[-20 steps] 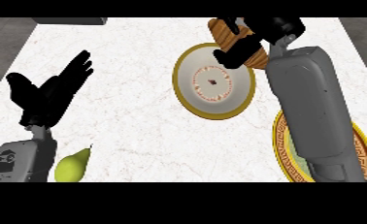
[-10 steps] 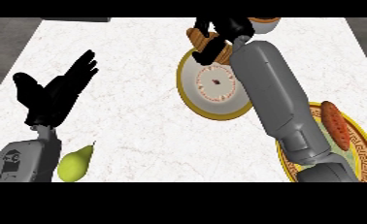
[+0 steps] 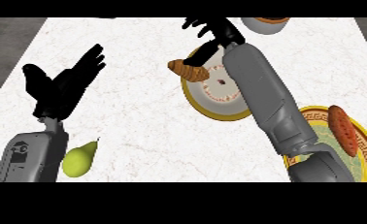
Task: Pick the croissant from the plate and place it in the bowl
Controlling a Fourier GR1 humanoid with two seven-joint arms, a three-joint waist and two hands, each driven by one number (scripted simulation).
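The fingers (image 3: 202,24) of the right hand (image 3: 219,33) are spread and released, grasping nothing. They sit at 12 o'clock in the head view, beyond the far rim of the bowl (image 3: 203,103). The right forearm (image 3: 261,92) runs from the hand toward 5 o'clock, crossing the right side of the bowl and part of the plate (image 3: 312,116).

The croissant (image 3: 189,70) lies on the upper left rim of the bowl, at 10 o'clock on that rim. It is tilted, with 1 end over the white inside and the other over the counter (image 3: 136,106). It is just below and left of the right hand; whether a fingertip touches it cannot be told.

The bowl has a yellow rim and a white inside with a red pattern and a small dark mark at the centre. The plate, yellow with a patterned edge, lies at 4 o'clock near the right border. A brown oblong item (image 3: 343,130) lies on it.

The left hand (image 3: 63,85) rests at 9 o'clock, fingers straight and released, holding nothing. A pear (image 3: 77,159) lies at 7 o'clock, just beside the left forearm (image 3: 32,155).

A second dish (image 3: 267,24) shows partly at 1 o'clock, at the far edge of the white marbled counter.
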